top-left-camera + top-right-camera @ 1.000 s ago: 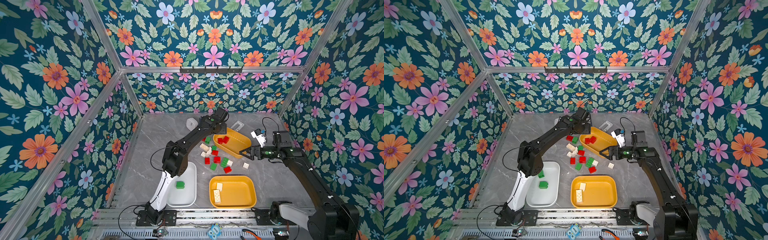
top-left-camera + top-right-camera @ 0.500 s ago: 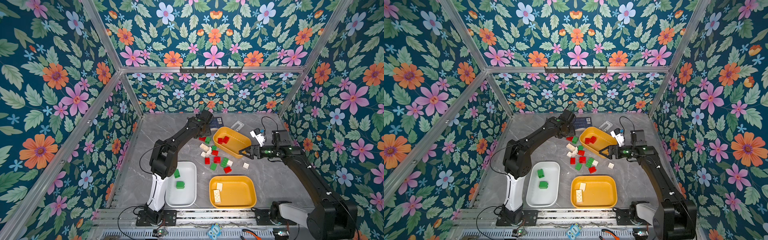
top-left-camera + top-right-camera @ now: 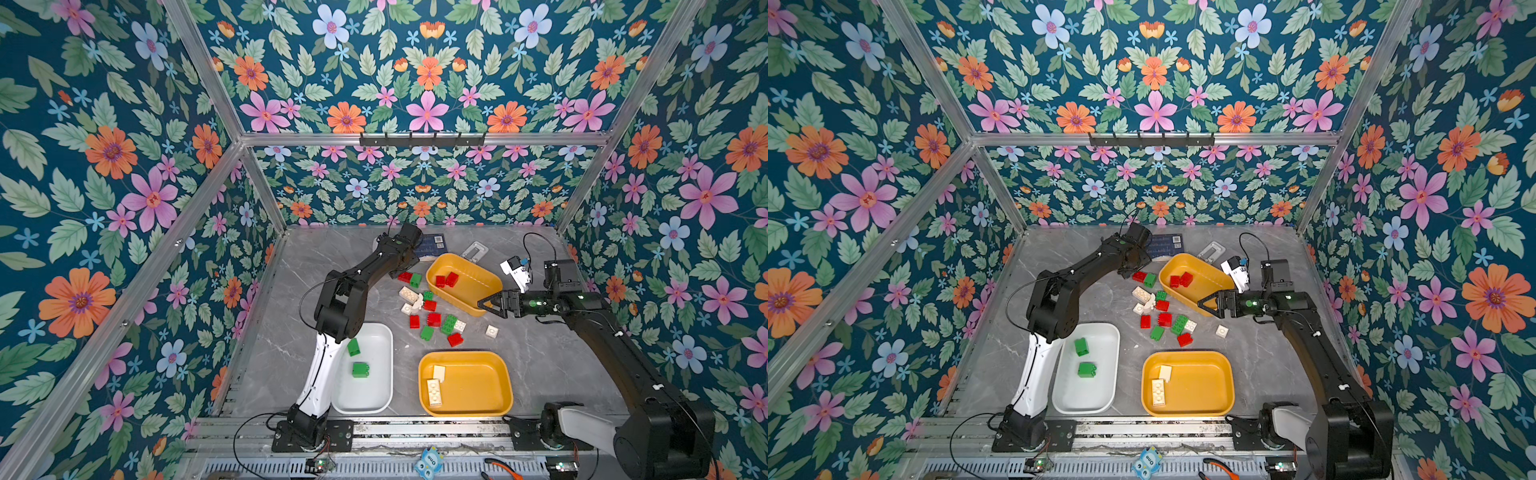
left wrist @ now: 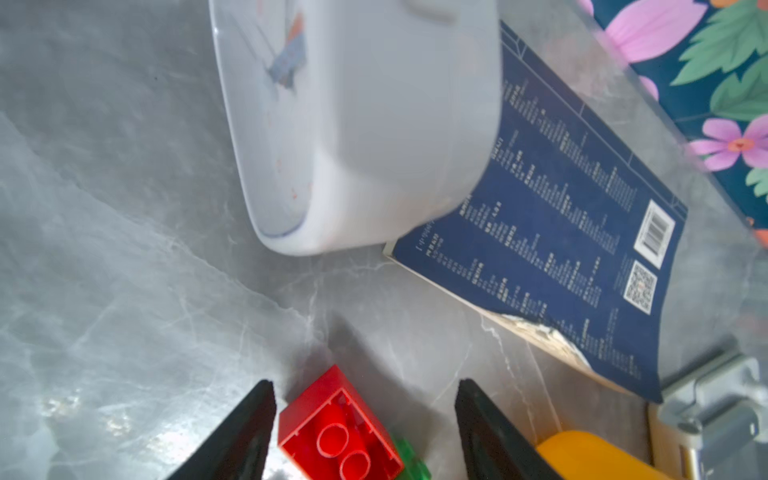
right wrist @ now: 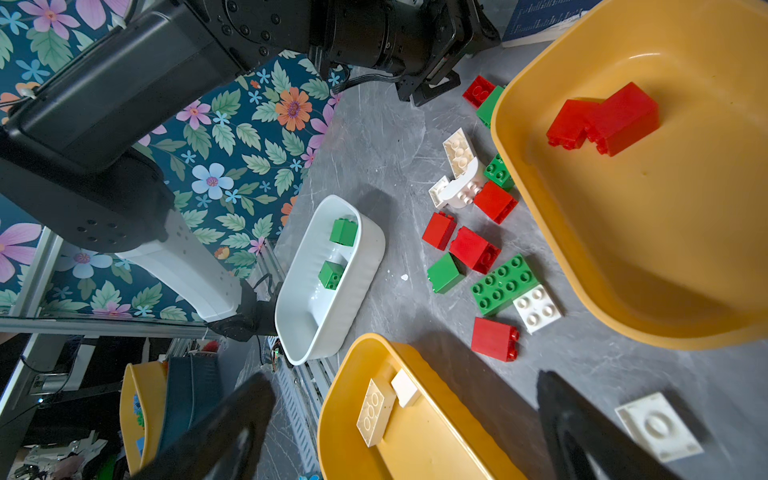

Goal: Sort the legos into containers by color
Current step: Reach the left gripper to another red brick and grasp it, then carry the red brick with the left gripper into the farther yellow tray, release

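Note:
Loose red, green and cream legos [image 3: 432, 320] lie in a pile mid-table. The white container [image 3: 376, 399] holds two green bricks. Two cream bricks lie in the near yellow container [image 3: 490, 395], and two red ones in the far yellow container [image 3: 478, 295]. My left gripper [image 4: 365, 386] is open and low at the pile's far end. An upturned red brick [image 4: 340, 432] lies between its fingers, with a green brick [image 4: 411, 461] beside it. My right gripper [image 3: 484, 303] hangs wide open by the far container's right rim, holding nothing.
A dark blue card with a QR code [image 3: 432, 245] lies at the back, with a white rounded gadget [image 4: 374, 124] resting on it. A grey metal piece [image 3: 475, 251] sits behind the far tub. One cream plate [image 3: 491, 331] lies apart, right of the pile.
My left arm has swung left, away from the far yellow container, bringing its gripper to the red brick at the pile's far end. The right arm has barely moved.

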You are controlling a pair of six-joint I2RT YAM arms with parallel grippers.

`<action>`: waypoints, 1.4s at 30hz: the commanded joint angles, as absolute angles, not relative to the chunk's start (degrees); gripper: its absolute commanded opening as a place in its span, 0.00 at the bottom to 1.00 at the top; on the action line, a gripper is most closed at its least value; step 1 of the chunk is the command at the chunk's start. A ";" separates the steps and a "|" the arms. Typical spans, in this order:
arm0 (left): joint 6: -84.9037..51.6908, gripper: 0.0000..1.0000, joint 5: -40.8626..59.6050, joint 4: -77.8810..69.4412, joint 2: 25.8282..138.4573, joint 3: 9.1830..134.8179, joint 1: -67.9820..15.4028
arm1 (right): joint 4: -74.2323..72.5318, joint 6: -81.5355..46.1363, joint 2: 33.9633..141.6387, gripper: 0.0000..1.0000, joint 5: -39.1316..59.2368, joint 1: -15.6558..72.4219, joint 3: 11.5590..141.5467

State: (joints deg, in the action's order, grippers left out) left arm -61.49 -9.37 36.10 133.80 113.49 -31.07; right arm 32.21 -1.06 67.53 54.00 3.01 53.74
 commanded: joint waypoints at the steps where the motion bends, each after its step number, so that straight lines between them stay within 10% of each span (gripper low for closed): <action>1: -65.10 0.71 -10.35 37.98 134.77 113.85 -30.85 | 32.43 -0.42 67.73 0.99 54.84 3.02 54.03; 28: -76.62 0.63 -7.26 53.19 139.13 120.81 -32.69 | 31.73 -0.10 68.47 0.99 54.54 2.95 53.17; 42: -71.33 0.27 -8.41 53.55 138.35 122.36 -32.19 | 31.99 -0.12 67.79 0.99 54.15 2.69 53.06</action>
